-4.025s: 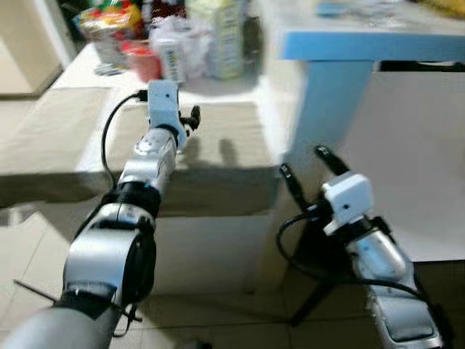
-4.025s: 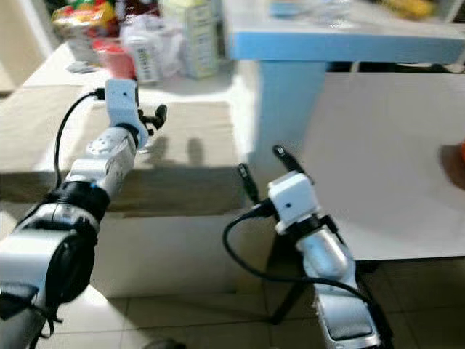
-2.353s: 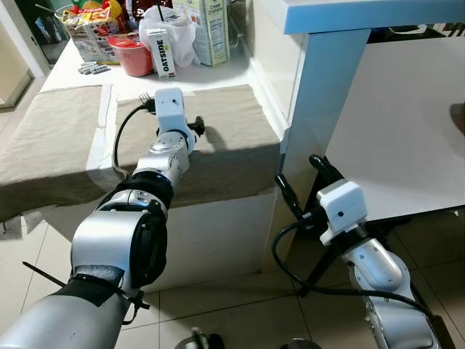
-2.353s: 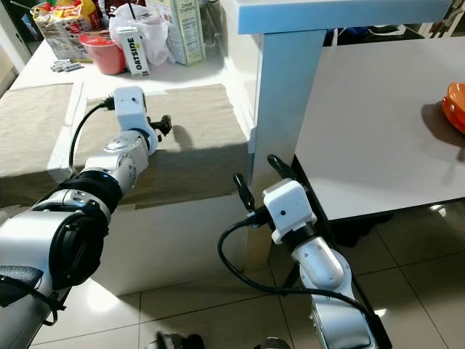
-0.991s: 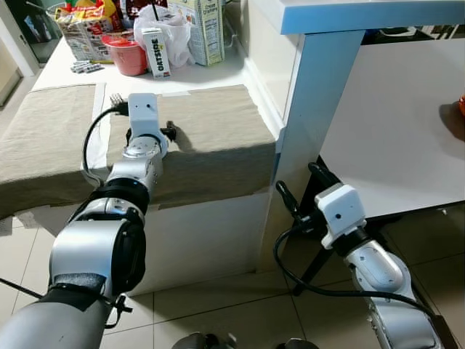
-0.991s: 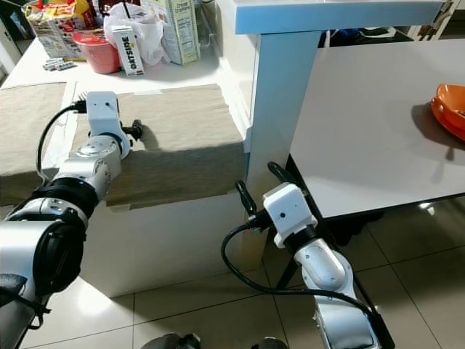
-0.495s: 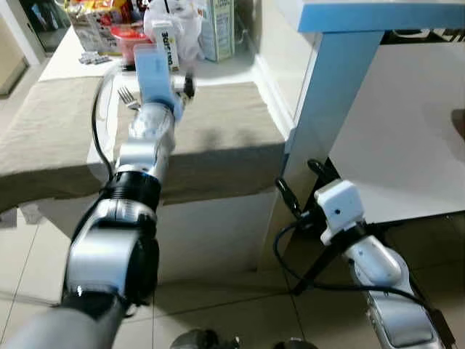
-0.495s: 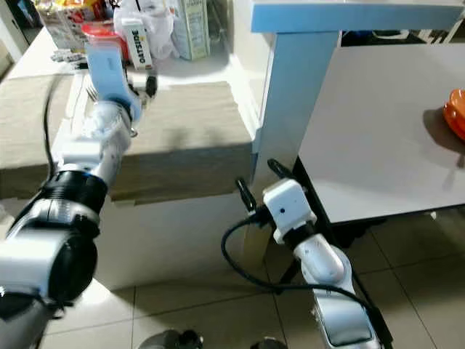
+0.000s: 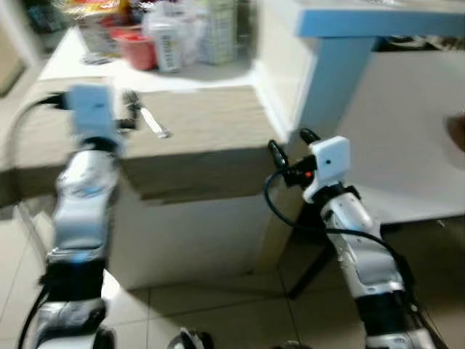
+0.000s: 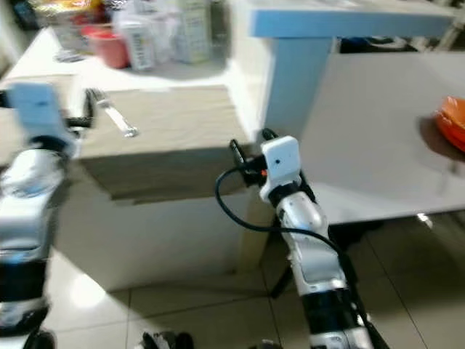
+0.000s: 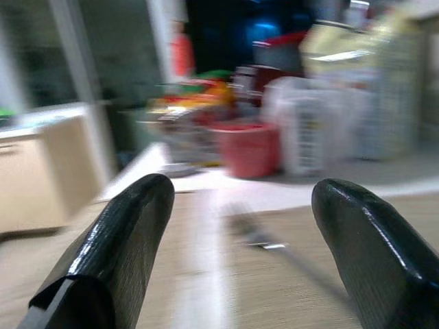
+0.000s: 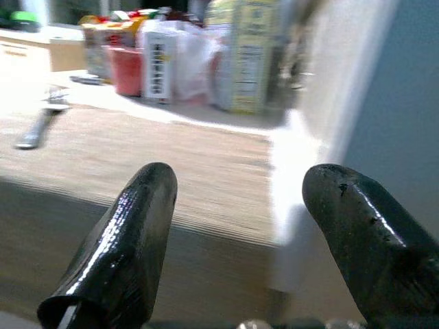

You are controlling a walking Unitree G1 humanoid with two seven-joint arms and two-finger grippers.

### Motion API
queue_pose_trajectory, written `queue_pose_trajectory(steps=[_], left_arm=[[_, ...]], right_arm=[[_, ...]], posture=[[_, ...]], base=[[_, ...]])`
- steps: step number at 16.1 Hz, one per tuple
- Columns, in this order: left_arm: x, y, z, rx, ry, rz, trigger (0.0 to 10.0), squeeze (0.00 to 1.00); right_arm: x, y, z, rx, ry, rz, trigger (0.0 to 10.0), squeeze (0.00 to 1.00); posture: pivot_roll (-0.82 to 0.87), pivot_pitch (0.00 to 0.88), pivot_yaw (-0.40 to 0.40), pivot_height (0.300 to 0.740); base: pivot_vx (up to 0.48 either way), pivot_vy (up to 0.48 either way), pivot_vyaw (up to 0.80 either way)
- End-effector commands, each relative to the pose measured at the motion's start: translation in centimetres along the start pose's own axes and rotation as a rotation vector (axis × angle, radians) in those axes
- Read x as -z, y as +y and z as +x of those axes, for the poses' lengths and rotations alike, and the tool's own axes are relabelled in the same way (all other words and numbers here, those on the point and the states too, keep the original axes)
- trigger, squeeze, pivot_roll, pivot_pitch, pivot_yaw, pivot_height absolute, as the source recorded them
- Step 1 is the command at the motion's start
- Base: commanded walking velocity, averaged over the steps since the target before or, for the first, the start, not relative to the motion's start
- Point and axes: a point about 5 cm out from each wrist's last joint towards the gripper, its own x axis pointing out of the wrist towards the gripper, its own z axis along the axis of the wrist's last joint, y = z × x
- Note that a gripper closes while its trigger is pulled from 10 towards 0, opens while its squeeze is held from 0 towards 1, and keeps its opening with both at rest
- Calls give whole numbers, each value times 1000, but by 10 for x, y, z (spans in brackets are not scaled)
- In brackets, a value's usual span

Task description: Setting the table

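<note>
Head views, blurred: a fork [image 9: 146,115] lies flat on the beige cloth [image 9: 196,131] covering the low counter, tines toward the red bowl [image 9: 134,38] and cartons at the back. Left gripper [image 10: 86,116] sits at the cloth's left part just beside the fork, holding nothing; right gripper [image 9: 289,148] hangs off the counter's front corner by the blue post [image 9: 330,76], empty. The white table [image 10: 378,131] to the right carries an orange dish [image 10: 452,120] at its edge. Left wrist view: both fingers [image 11: 116,240] spread wide, fork [image 11: 257,236] ahead on the cloth between them, not touched. Right wrist view: fingers [image 12: 127,240] spread, fork [image 12: 38,127] well off to the side. Likely step: setting down the fork, now done; the left gripper is rising away from it.
</note>
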Motion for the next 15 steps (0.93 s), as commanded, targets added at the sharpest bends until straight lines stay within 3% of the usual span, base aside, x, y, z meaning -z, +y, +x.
queue_pose_trajectory(steps=[1,2,4,5,7,10,13,15], left_arm=[[-4,9,-9,-27,5,-15,10000,0],[6,12,-36,-12,45,-2,10000,0],[19,4,-69,38,98,9,10000,0],[26,-6,-83,69,117,2,10000,0],[37,-22,-95,64,159,-57,10000,0],[42,-38,-99,43,216,-151,10000,0],[43,-43,-95,56,217,-116,10000,0],[42,-52,-88,79,214,-114,10000,0]], right_arm=[[4,1,1,-6,8,9,10000,0],[7,5,3,-18,8,21,10000,0],[12,9,2,-29,8,27,10000,0],[14,11,0,-31,11,30,10000,0],[18,14,-2,-29,18,44,10000,0],[18,19,-5,-34,15,40,10000,0],[22,11,-4,-17,34,13,10000,0],[20,11,-2,-13,26,9,10000,0]], posture=[[35,0,-13,736],[47,0,-15,736],[60,0,-14,736],[63,0,-14,736],[62,0,-17,736],[48,0,-27,736],[32,0,-37,736],[28,0,-36,736]], base=[[0,0,0],[0,0,0],[0,0,0],[0,0,0],[0,0,0],[0,0,0],[0,0,792],[0,0,0]])
